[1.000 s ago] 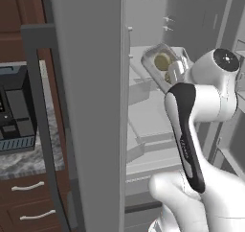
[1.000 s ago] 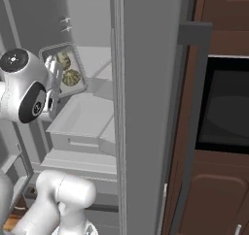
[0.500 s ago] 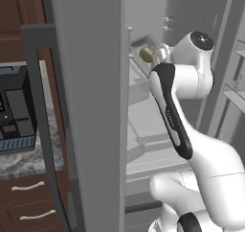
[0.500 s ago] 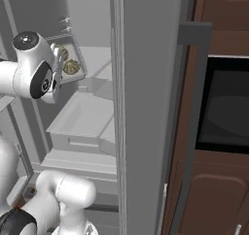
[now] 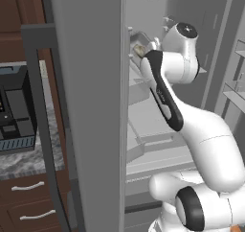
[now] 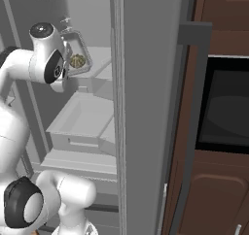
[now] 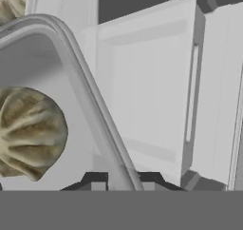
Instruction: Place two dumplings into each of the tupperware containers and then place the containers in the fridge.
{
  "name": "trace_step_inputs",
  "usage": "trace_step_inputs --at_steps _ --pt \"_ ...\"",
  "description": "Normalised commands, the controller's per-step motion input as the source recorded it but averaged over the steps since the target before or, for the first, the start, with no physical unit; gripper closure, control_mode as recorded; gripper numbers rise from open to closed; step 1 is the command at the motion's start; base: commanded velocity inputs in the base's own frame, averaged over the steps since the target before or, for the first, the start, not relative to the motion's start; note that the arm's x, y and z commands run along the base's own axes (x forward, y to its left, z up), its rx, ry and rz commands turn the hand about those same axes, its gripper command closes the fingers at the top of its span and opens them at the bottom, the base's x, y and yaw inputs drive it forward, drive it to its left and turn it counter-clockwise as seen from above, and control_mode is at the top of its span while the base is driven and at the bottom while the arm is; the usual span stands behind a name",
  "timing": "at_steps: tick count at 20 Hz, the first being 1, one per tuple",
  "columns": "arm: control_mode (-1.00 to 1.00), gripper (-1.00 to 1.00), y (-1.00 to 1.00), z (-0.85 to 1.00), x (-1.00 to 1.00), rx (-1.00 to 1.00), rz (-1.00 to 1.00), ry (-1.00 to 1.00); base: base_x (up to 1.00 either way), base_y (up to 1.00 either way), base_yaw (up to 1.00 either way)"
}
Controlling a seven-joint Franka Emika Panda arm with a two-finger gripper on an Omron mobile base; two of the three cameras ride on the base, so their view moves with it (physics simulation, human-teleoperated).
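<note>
Your hand (image 7: 124,177) is clamped on the rim of a tupperware container (image 6: 78,54), tilted inside the open fridge (image 6: 146,108), a dumpling (image 7: 28,129) in it.

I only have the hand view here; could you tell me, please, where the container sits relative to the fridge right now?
Observer: The tupperware container is up inside the open fridge, carried above the pulled-out drawer.
Operator: Is it level?
Observer: No, the right base view shows it tipped steeply, its open face turned outward.
Operator: And the gripper?
Observer: The gripper is shut on the container's rim at its lower edge.
Operator: Anything beside the fridge?
Observer: A black coffee machine sits on the counter to its left.
</note>
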Motion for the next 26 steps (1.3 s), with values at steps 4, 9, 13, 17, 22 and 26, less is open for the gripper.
trace_step_inputs --at_steps 4,9,13,17,22,26 --pt "-1.0 1.0 0.2 0.0 0.81 0.0 0.0 0.04 0.0 0.0 0.0" --pt "-1.0 1.0 0.25 0.0 0.78 0.0 0.0 0.09 0.0 0.0 0.0" --pt "-1.0 1.0 0.18 0.01 0.25 0.0 0.0 0.12 0.0 0.0 0.0" --pt "-1.0 1.0 0.13 -0.03 0.24 0.0 0.0 0.17 0.0 0.0 0.0" --pt "-1.0 1.0 0.0 -0.01 0.26 0.0 0.0 0.06 0.0 0.0 0.0" --pt "-1.0 1.0 0.04 -0.04 0.35 0.0 0.0 0.14 0.0 0.0 0.0"
